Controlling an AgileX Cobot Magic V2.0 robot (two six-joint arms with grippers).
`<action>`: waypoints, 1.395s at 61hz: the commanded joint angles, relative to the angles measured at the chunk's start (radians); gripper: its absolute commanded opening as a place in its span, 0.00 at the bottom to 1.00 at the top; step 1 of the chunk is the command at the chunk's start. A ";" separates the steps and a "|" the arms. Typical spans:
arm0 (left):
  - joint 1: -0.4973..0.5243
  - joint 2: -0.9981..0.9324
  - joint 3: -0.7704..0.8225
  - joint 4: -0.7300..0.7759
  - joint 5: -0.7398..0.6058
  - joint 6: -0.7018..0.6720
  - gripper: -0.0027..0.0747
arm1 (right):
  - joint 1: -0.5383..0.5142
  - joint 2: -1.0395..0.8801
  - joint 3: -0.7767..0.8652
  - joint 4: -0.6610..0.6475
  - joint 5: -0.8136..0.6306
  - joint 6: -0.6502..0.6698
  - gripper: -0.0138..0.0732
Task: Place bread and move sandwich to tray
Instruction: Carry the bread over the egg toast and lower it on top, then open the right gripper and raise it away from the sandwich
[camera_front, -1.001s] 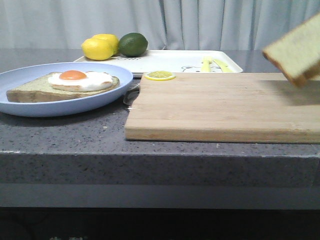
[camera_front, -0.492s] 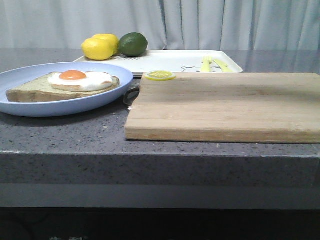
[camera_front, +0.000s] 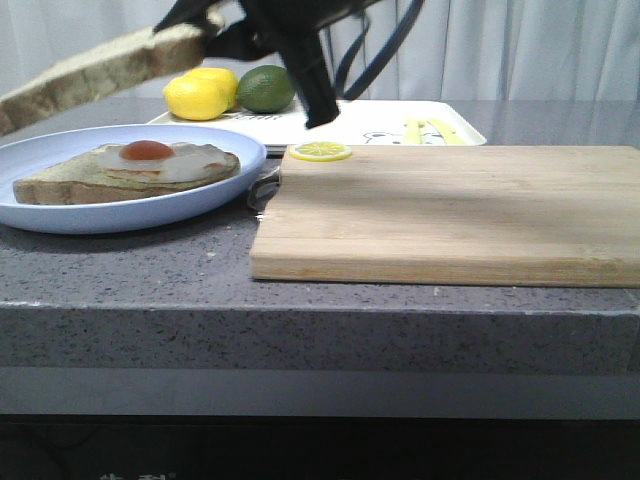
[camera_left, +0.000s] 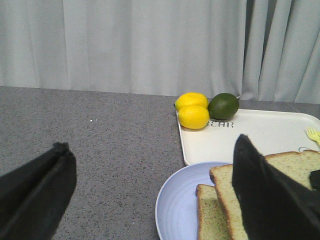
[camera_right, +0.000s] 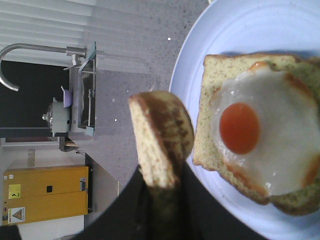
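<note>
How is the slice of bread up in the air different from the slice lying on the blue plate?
The bread is gripped at one end by the right gripper, tilted and off the table; the slice with the fried egg lies flat on the blue plate. The bread has nothing on it; the plated slice carries the egg. Both are pale-faced with brown crusts.

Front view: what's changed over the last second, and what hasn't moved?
The bread, seen a second ago at the right edge over the board, left the view, then came back at the left, now held by the right claw above the plate with the egg slice. The left claw hangs open. Tray, lemons and lime have not moved.
</note>
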 joint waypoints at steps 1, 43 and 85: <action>-0.007 0.007 -0.029 0.000 -0.079 -0.005 0.83 | 0.001 -0.001 -0.068 0.043 -0.002 -0.017 0.09; -0.007 0.007 -0.029 0.000 -0.079 -0.005 0.83 | -0.009 0.069 -0.078 -0.009 -0.016 -0.017 0.54; -0.007 0.007 -0.029 0.000 -0.079 -0.005 0.83 | -0.281 -0.325 0.043 -0.583 0.208 -0.017 0.09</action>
